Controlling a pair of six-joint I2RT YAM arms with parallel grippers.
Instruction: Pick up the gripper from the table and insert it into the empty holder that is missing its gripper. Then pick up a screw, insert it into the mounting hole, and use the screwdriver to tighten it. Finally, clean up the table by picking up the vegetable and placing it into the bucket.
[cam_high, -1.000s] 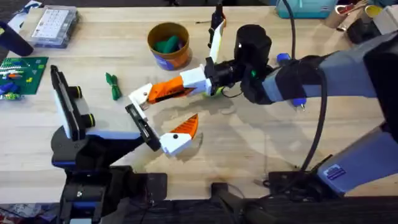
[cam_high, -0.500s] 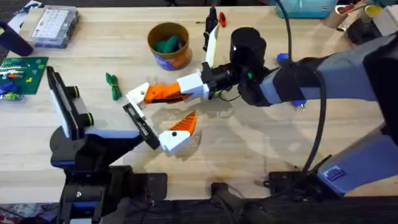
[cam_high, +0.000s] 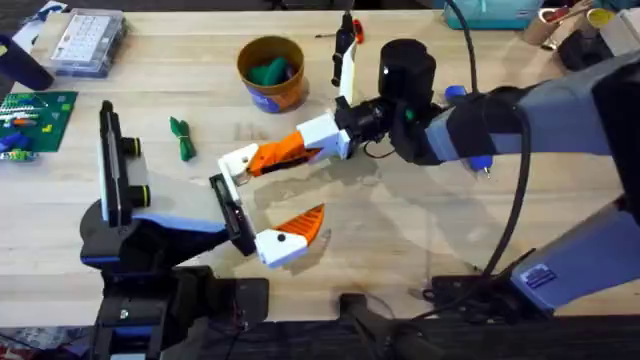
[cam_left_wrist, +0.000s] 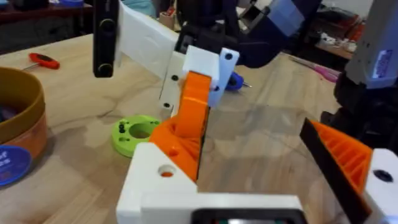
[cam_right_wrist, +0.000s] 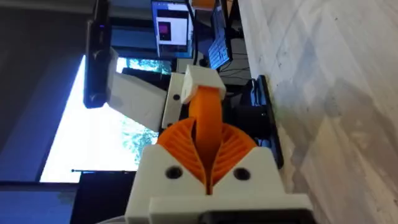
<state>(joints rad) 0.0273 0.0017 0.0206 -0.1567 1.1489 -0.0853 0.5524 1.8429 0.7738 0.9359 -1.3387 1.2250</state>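
Observation:
My right gripper (cam_high: 292, 148) is shut on the loose gripper (cam_high: 255, 158), a white base with an orange ribbed pad, held low over the table. Its orange pads (cam_right_wrist: 233, 146) clamp the piece (cam_right_wrist: 205, 102). The white base (cam_left_wrist: 161, 180) sits at the free far end of the holder (cam_high: 230, 212), the black bar on my left arm; whether it is seated I cannot tell. My left gripper (cam_high: 275, 200) carries one finger (cam_left_wrist: 348, 162) and stands open. The screwdriver (cam_high: 356, 30) lies at the back. The vegetable (cam_high: 181, 138) lies left of the bucket (cam_high: 270, 72). A screw is out of view.
A teal lump lies inside the bucket. A lime-green ring (cam_left_wrist: 137, 134) and a second, blue-handled screwdriver (cam_high: 455, 93) lie under the right arm. A clear parts box (cam_high: 90, 40) and a green board (cam_high: 35, 115) sit at the far left.
The right gripper has carried the loose gripper a little toward the table's front and right, staying beside the holder's far end. The left arm's upper link has swung slightly to the right.

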